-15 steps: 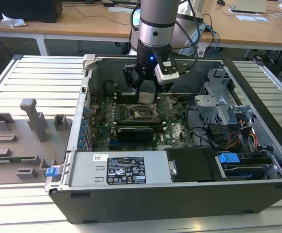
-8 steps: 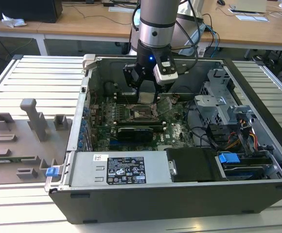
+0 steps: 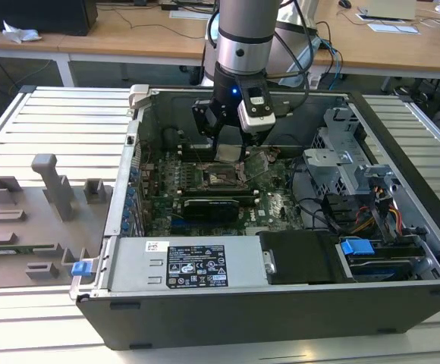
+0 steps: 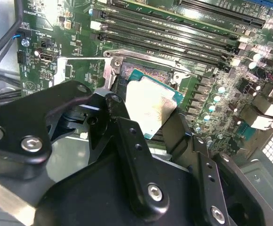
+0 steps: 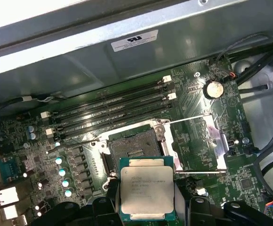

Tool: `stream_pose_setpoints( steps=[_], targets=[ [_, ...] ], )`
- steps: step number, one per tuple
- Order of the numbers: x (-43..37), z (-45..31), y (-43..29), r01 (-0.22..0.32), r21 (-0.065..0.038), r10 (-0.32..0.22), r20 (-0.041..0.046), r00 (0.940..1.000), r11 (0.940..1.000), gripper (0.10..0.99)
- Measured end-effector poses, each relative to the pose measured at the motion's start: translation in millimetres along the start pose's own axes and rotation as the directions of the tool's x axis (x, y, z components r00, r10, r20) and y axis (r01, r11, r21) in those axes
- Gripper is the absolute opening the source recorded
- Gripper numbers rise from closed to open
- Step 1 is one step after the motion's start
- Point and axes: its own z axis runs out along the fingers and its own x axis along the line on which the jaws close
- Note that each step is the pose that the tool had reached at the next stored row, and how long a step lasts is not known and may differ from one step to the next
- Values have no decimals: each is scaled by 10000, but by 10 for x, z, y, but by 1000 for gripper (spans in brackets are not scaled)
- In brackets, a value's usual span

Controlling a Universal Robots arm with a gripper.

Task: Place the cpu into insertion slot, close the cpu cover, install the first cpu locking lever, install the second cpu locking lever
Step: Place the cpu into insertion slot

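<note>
My gripper (image 3: 227, 149) hangs inside the open computer case, shut on the cpu (image 5: 146, 190), a pale silver square chip held flat by its two opposite edges. The black fingers (image 4: 127, 136) clamp the cpu (image 4: 150, 106) a little above the motherboard. In both wrist views the chip sits just off to one side of the insertion slot (image 5: 132, 146), overlapping its near edge. The dark square insertion slot (image 4: 143, 74) lies bare. The cpu cover (image 5: 200, 141), a steel frame with a central window, is swung open beside the slot. Two thin locking levers (image 5: 193, 119) stand free along it.
Long black memory slots (image 5: 113, 110) run just beyond the socket. A row of capacitors (image 5: 63, 172) and rear ports flank it. The case walls (image 3: 136, 144), a power supply (image 3: 193, 265), drive cage (image 3: 341, 144) and cables (image 3: 341, 216) surround the board. A grey fixture tray (image 3: 30, 220) lies at the exterior view's left.
</note>
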Motion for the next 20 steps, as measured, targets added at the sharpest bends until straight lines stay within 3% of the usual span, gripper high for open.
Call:
stream_pose_setpoints(
  steps=[11, 20],
  targets=[
    [0, 8, 0, -625, 68, 625, 27, 9980, 9980, 545],
    [0, 13, 0, -1293, 93, 1293, 41, 9916, 9916, 545]
  ],
)
